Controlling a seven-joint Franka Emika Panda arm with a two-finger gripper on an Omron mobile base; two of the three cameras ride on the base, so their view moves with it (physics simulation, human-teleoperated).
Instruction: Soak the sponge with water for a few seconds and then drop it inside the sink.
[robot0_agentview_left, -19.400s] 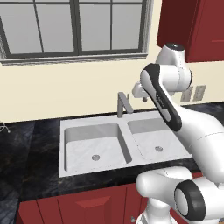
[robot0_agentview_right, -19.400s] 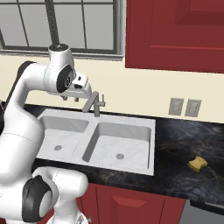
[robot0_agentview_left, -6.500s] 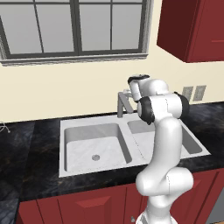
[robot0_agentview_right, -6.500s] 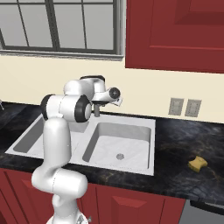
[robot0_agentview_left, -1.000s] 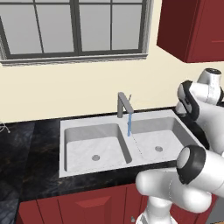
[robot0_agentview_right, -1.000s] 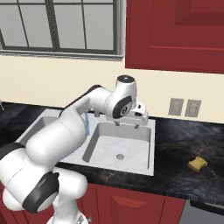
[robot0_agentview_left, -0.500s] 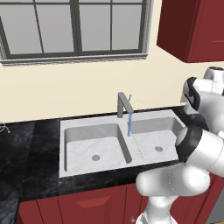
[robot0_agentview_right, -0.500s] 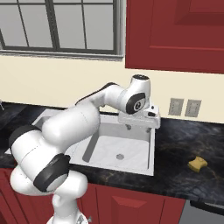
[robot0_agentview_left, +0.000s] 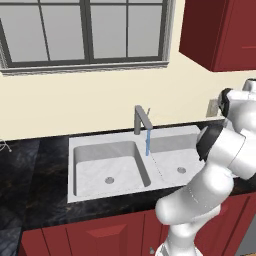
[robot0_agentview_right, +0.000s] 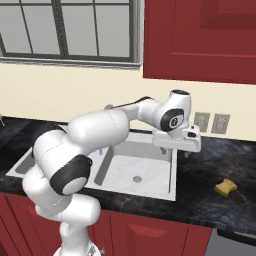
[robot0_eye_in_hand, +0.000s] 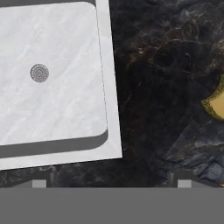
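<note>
The left base view shows the water (robot0_agentview_left: 147, 142), a thin blue stream falling from the tap (robot0_agentview_left: 142, 119) into the sink (robot0_agentview_left: 90, 170). The right base view shows the sponge (robot0_agentview_right: 226, 187), a small yellow-olive lump on the dark counter (robot0_agentview_right: 210, 200), well to the right of the sink. The gripper (robot0_agentview_right: 186, 152) hangs over the sink's right edge; how far its fingers are open, I cannot tell. The hand view catches the sponge at its right edge.

A small yellow-olive blocky sponge (robot0_agentview_right: 226, 187) lies flat on the black marbled worktop (robot0_agentview_right: 215, 170), well apart from the light grey marbled double-basin sink (robot0_agentview_left: 115, 167), where a thin bright blue water stream (robot0_agentview_left: 147, 142) falls straight from the square grey tap (robot0_agentview_left: 142, 119)
</note>
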